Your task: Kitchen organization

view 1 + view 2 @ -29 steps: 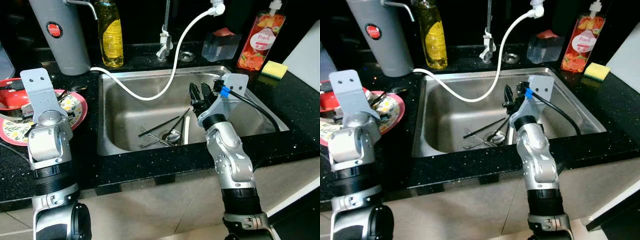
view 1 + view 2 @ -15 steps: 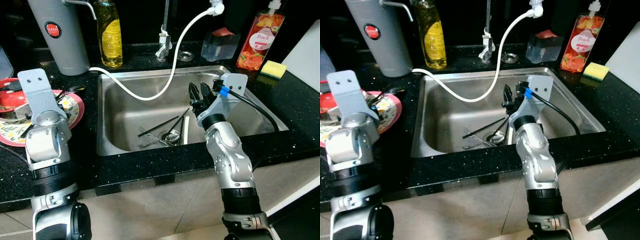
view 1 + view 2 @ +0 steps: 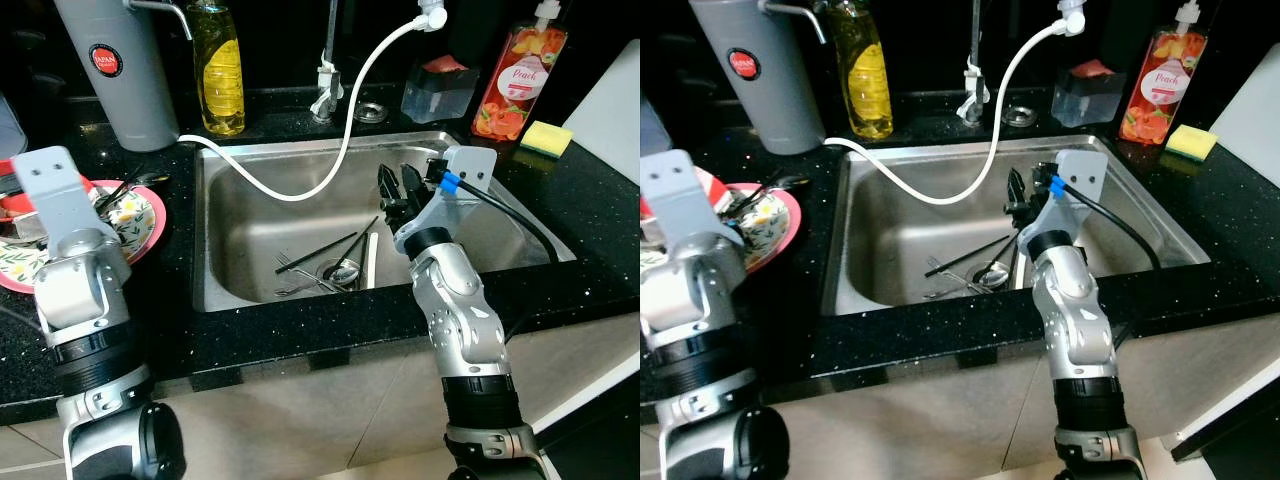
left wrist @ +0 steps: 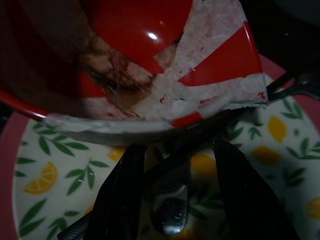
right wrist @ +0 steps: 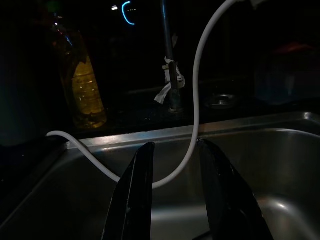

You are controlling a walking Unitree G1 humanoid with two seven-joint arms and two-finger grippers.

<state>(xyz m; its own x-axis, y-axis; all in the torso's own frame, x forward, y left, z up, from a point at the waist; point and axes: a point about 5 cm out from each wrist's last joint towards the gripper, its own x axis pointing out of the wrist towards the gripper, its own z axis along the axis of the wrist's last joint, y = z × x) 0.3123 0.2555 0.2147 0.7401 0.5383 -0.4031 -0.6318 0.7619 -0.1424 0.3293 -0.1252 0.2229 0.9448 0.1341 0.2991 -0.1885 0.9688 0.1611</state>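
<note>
Black pincers [image 3: 401, 186] [image 4: 175, 200] (two), one sink [image 3: 250, 235]

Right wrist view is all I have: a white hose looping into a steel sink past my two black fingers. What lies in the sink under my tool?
Observer: Loose cutlery at the drain of the stainless steel sink: black chopsticks, a metal fork and a metal spoon. The right tool hangs above them, fingers apart, holding nothing.
Operator: Where is the other arm?
Observer: The left tool is over the lemon-patterned plate with a pink rim on the black counter beside the sink, open around the handle of a spoon.
Operator: Anything else on that plate?
Observer: A red bowl, lined with torn white paper, sits on it.
</note>
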